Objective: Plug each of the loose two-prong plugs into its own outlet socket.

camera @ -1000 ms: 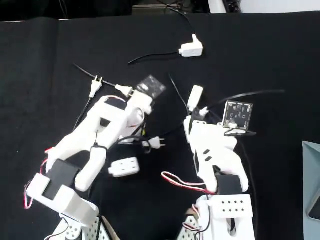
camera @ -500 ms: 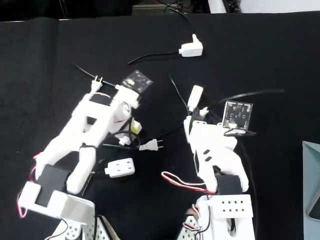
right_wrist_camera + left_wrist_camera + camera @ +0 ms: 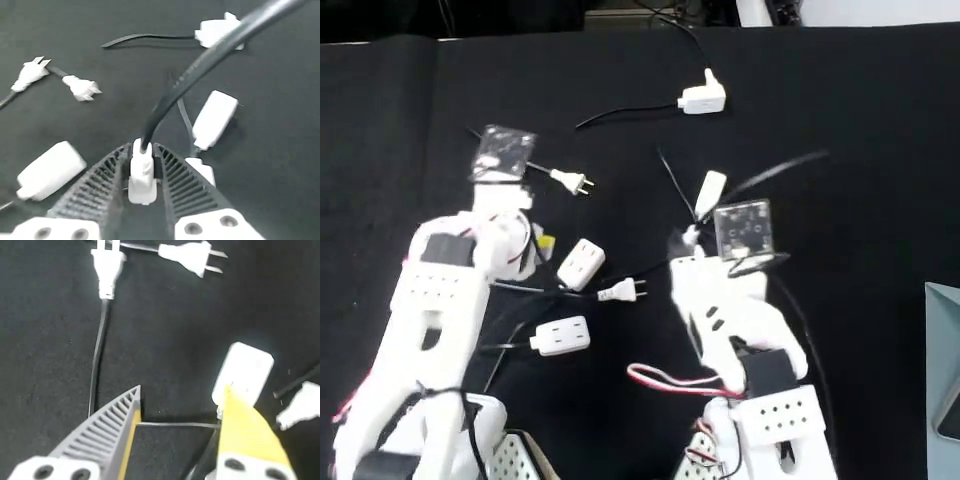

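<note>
High view, done part: The far socket point(image 3: 701, 99) at upper centre is carrying a plug in its top, so one pairing is looking finished.
High view, loose plugs: A two-prong plug point(image 3: 571, 181) is lying left of centre and a second plug point(image 3: 622, 291) is lying at mid-frame, neither of them seated.
High view, free sockets: The slanted socket point(image 3: 580, 264), the low socket point(image 3: 561, 335) and the tall socket point(image 3: 708, 190) are lying unfilled, the last one just above the right arm point(image 3: 730, 300).
Left wrist view, tool: The left gripper point(image 3: 182, 390) is hanging with its jaws spread, carrying nothing.
Left wrist view, things: The slanted socket is lying just beside the yellow finger point(image 3: 247, 432) at centre right. A corded plug point(image 3: 107, 267) is lying at the upper left, beside the two-prong plug.
Right wrist view, tool: The right gripper point(image 3: 142, 148) is pinching a white plug point(image 3: 141, 181) at lower centre, its black cord point(image 3: 200, 65) rising to the upper right.
Right wrist view, target: The tall socket is lying near the fingers, right of centre.
Left to do: Most of the work is waiting: the held plug and the loose ones are needing sockets.
</note>
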